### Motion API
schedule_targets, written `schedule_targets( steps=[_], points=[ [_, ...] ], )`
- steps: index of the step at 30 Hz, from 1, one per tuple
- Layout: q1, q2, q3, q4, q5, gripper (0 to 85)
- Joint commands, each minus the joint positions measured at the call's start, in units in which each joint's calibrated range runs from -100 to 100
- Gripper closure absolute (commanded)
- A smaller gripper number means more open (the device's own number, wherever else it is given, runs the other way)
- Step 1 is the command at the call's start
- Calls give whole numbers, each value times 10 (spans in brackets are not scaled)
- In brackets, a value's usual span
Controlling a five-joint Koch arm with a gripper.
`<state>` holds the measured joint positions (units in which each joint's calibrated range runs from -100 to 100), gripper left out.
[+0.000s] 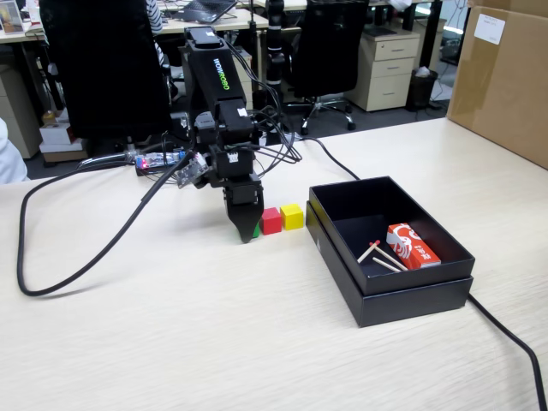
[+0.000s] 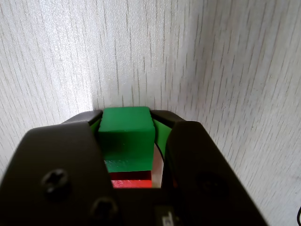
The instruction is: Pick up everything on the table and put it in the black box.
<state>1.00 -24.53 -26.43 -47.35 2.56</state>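
Grasping the green cube (image 2: 126, 136) on the table (image 1: 171, 342) is judged the step in hand; the gripper (image 1: 246, 229) is seen clamped around it.

A lift and a carry past the red cube (image 1: 271, 220) and yellow cube (image 1: 292, 216), set just beside it, are called for next. The black box (image 1: 411, 295) is found near, already holding an orange carton (image 1: 412, 245) and thin sticks (image 1: 383, 259).

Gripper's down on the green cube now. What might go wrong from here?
1. The red cube sits right against the green cube; lifting may drag or knock it, and the yellow cube beside it.
2. The gripper holds the green cube squarely between its fingers in the wrist view, but it might still slip before reaching the black box.
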Motion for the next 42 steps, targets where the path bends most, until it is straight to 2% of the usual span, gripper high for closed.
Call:
schedule_targets(
  steps=[1,7,13,15,19,22,28,29,39,40,41,42],
  points=[
    [-5,-35,8,10,-4,846],
    [3,-191,97,-75,-4,846],
    [69,-269,259,-105,-2,846],
    [116,-206,364,-105,-3,846],
    [137,-51,494,-116,-5,846],
    [156,131,638,-129,-4,846],
    [168,252,663,-129,8,846],
    [170,328,666,-129,17,846],
    [168,442,659,-129,18,845],
    [168,444,657,-129,18,809],
    [168,446,650,-135,23,666],
    [168,446,650,-139,24,618]
  ],
)
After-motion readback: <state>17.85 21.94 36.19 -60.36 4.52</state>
